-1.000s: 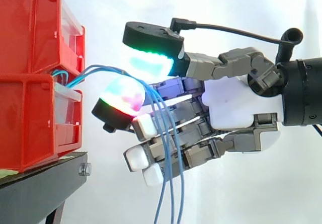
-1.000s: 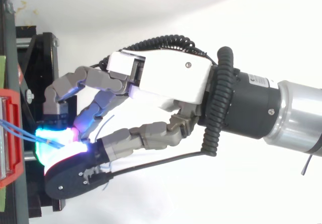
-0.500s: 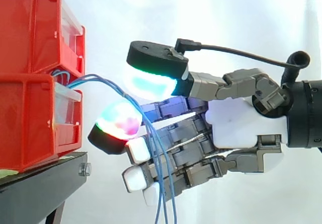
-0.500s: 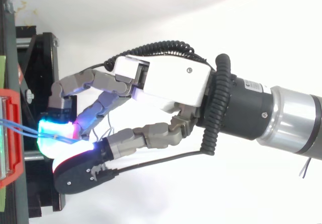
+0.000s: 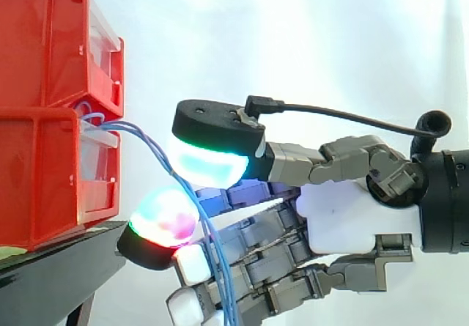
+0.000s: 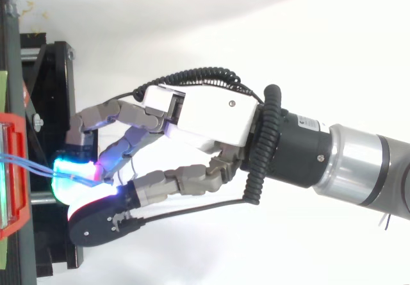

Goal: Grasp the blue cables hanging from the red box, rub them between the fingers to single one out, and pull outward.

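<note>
Stacked red boxes stand at the left on a black stand. Thin blue cables come out between the upper and lower box, arch over and drop to the lower edge. The hand reaches in from the right, its fingers curled. The cables run between a green-cyan glowing pad above and a red-green glowing pad below, which close on them. In the top view the hand holds its glowing pads together close to the red box, and the cables lead into them.
The black stand under the boxes juts toward the hand's lower fingers. A white curtain hangs behind. Open room lies to the right, where the arm comes in.
The hand has sunk lower and edged toward the boxes. Its two glowing pads have stayed about as far apart on the cables, and the cable arch now drops more steeply.
</note>
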Robot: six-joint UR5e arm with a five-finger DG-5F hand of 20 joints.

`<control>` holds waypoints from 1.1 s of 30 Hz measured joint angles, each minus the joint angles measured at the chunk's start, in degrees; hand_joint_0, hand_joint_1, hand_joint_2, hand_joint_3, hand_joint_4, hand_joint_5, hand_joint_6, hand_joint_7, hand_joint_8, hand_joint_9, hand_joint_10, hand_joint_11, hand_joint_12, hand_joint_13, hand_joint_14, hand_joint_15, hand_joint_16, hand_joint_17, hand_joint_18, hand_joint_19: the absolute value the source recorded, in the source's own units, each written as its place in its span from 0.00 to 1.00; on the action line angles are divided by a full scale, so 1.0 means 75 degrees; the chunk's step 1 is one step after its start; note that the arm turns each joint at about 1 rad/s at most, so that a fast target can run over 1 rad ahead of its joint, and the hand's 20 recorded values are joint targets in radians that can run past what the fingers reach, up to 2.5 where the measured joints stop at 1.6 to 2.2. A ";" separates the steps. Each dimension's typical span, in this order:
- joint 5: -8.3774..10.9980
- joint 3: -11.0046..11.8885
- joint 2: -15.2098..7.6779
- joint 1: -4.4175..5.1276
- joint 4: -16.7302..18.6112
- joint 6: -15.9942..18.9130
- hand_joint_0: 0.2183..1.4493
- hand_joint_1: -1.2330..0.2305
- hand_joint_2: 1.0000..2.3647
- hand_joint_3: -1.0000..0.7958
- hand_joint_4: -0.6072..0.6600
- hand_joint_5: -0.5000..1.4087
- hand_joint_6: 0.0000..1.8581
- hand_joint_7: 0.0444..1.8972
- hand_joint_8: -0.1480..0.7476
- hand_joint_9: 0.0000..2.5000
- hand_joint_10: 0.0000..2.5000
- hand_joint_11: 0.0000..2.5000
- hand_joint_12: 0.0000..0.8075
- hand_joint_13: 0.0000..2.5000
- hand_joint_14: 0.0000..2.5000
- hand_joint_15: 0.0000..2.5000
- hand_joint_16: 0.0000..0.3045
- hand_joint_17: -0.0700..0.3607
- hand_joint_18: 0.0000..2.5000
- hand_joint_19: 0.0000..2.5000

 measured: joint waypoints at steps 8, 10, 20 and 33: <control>-0.0019 0.0492 -0.0015 0.0010 -0.0686 0.0355 0.30 0.37 0.01 0.35 0.64 0.17 0.46 0.47 0.46 0.36 0.01 0.29 0.43 0.31 0.01 0.23 0.14 0.39 0.27 0.22; -0.0018 0.0611 -0.0013 0.0016 -0.0787 0.0366 0.31 0.36 0.01 0.35 0.65 0.17 0.47 0.45 0.46 0.35 0.01 0.29 0.42 0.32 0.01 0.23 0.14 0.39 0.27 0.22; -0.0033 0.0756 -0.0009 0.0012 -0.0819 0.0384 0.28 0.40 0.00 0.31 0.63 0.17 0.47 0.44 0.47 0.37 0.01 0.28 0.43 0.33 0.01 0.24 0.15 0.40 0.28 0.22; -0.0028 0.0724 -0.0008 0.0011 -0.0848 0.0396 0.28 0.42 0.00 0.32 0.61 0.18 0.46 0.46 0.46 0.38 0.01 0.29 0.43 0.33 0.01 0.23 0.15 0.40 0.28 0.22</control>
